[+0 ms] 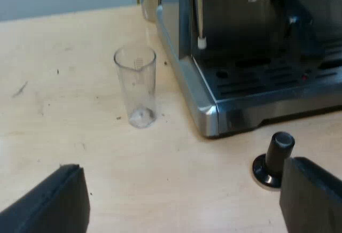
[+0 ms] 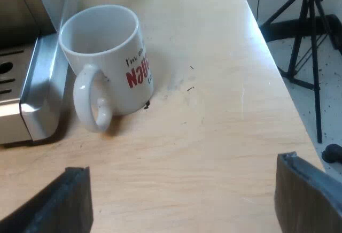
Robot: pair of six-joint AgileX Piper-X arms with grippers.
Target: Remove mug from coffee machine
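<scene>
The table [image 1: 64, 83] is pale wood, scuffed, with a plain wall behind it.

In my left wrist view, my left gripper [image 1: 181, 190] hangs low over the bare table with its fingers spread wide and nothing between them. The tamper [image 1: 275, 158], the one with the black knob, stands just beside one of my fingers, in front of the espresso machine [image 1: 240, 19]. A careless sweep on that side would likely knock it over. The measuring glass [image 1: 135, 86] stands upright near the machine's corner. It looks empty, and being tall and light it would tip at a nudge.

In my right wrist view, my right gripper [image 2: 184, 190] is also spread and holds nothing. The mug [image 2: 115, 67], white with red lettering, stands upright on the table right against the machine's metal base, off the drip tray, with its handle turned towards me. I see nothing inside it. By my reckoning the removal is all but done. If I go in again, closing off-centre on the rim or handle could tilt the mug or knock it against the machine. The table's edge is not far beyond it, with a tripod [image 2: 307, 40] on the floor below, so a hard shove that way could send it over.
</scene>
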